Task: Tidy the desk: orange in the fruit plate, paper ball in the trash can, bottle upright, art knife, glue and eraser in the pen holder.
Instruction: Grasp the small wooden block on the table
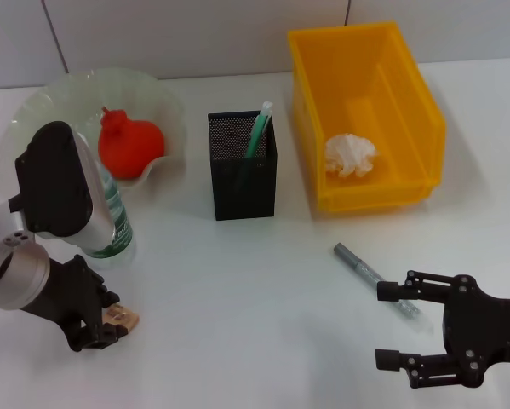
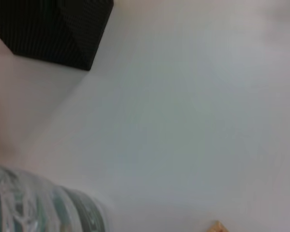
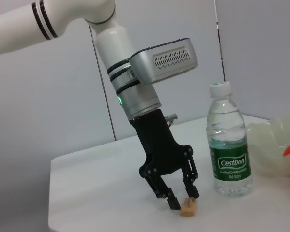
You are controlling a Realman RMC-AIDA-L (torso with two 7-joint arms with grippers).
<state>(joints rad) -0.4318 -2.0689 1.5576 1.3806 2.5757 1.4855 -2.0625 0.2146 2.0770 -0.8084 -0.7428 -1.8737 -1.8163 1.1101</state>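
Eraser [image 3: 189, 206] between left hand [image 3: 182, 200] fingertips

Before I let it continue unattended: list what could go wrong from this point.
1. The left gripper is down at the small eraser with its fingers open; closing off-centre could flick it across the table.
2. The upright bottle stands right beside the left arm; lifting or swinging toward the pen holder might knock it over.
3. The right gripper hangs open close to the art knife; a careless descent could push it away.
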